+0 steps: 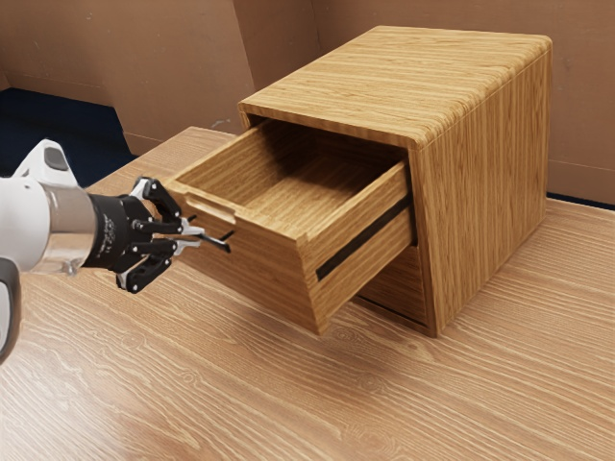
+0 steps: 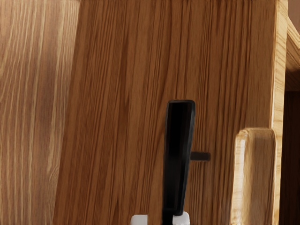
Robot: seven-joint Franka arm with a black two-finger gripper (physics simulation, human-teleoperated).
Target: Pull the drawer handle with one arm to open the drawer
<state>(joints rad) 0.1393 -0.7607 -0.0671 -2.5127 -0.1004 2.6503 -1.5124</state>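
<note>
The claw (image 1: 195, 233), black with pale tips, is closing on the handle (image 1: 217, 238), its two fingers standing either side of the thin black bar. In the wrist view the handle (image 2: 178, 154) is running as a dark bar straight away from the hand, with one short post (image 2: 200, 156) joining it to the wood. The pale fingertips (image 2: 139, 219) are showing at its near end.

The handle is sitting on the drawer (image 1: 255, 264) front, near its upper edge. Its long axis is lying level along the front panel. It is sloping a little downward toward the exterior view's right. The drawer is standing well out of the cabinet (image 1: 480, 163), pointing toward the exterior view's lower left. Its inside is lying open to view and a dark rail is showing along its side. In the wrist view the drawer (image 2: 140, 93) front is showing striped wood grain.

The white arm (image 1: 38, 216) is reaching in from the exterior view's left, level with the drawer front.

The cabinet, a box of light striped wood with rounded top edges, is standing on a wide wooden table (image 1: 288, 384) of similar grain. Behind the table, plain brown walls (image 1: 144, 58) are closing off the room. A strip of dark blue floor (image 1: 58, 125) is showing at the exterior view's upper left.
</note>
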